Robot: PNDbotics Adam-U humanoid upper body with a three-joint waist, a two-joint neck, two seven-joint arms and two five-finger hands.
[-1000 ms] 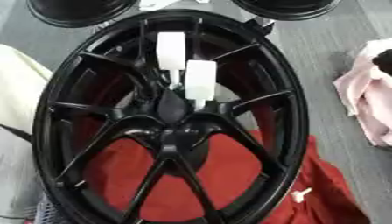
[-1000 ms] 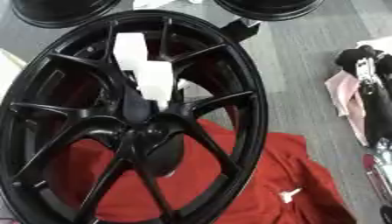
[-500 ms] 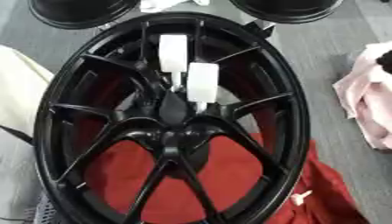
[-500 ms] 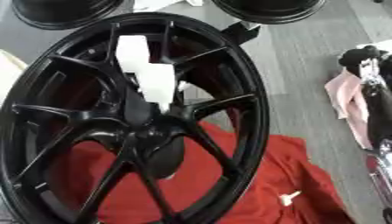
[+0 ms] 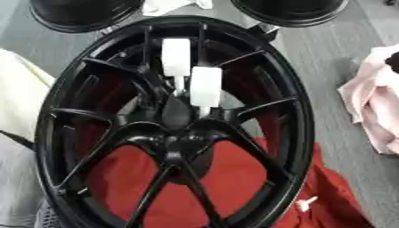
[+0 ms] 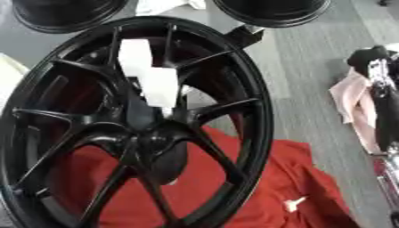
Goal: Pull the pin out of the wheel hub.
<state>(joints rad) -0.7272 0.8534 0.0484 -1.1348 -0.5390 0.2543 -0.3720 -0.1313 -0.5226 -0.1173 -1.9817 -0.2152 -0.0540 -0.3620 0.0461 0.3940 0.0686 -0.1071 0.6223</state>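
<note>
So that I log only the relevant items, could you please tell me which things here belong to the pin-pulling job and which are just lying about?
Job:
wheel hub
white blocks at its centre, probably the pin
red cloth under the hub

Lying about:
pink cloth
cream cloth
black rims at the far edge
white rag

A wheel hub (image 5: 175, 129) fills the centre of the view, lying on a cloth (image 6: 257, 178) that spreads out to its near right. Two blocks (image 5: 204, 87) sit between the spokes just behind the hub's centre. Two more rims (image 5: 82, 13) lie behind it, and crumpled fabric (image 5: 374, 111) lies well apart at right
</note>
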